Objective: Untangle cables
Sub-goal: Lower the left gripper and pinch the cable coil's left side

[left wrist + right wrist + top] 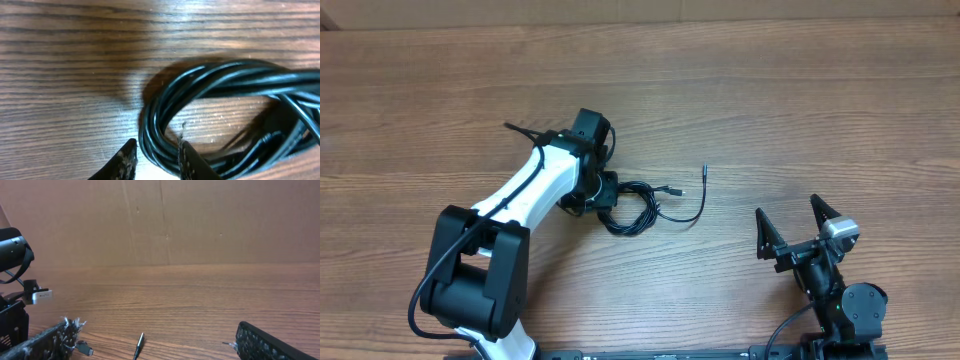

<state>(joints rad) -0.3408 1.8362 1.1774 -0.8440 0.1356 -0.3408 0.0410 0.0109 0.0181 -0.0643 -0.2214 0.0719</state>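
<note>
We see a coil of black cables (638, 205) lying near the middle of the table (820, 90). Our left gripper (156, 152) straddles the coil's edge, jaws slightly apart. Our right gripper (788, 207) hovers toward the table's right side, jaws wide apart and empty.

Cable coil (240, 76): runs past the right and bottom edges beyond the left gripper (156, 160) fingers (192, 165).
Finger bases: cut off below.
Plug (139, 346) between right gripper (160, 342) fingers: cord cut off.
</note>
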